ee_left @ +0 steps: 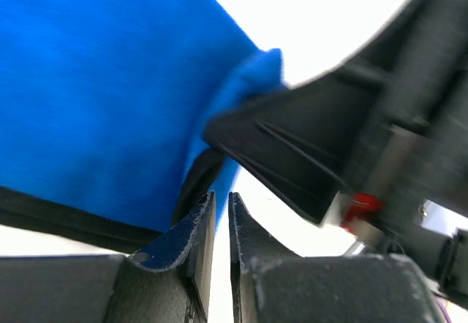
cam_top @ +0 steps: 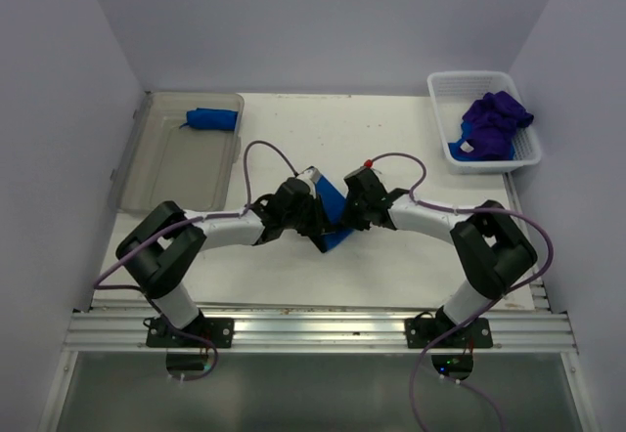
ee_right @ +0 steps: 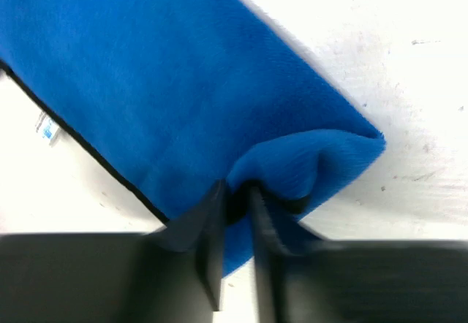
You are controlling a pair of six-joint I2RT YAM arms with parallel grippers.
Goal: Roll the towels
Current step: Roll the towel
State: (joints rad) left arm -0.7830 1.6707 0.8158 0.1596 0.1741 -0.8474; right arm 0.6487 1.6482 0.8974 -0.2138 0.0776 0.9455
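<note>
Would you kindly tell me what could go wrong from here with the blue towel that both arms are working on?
1. The right fingers pinch only a small fold near the towel corner, so it may slip out.
2. The left fingers are almost shut at the edge with no cloth visibly between them, so the roll may go crooked.
3. Both sets of fingers work very close together and might collide.

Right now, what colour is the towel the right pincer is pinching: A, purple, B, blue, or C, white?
B: the towel bunched in the right pincer is bright blue with dark edging.
</note>
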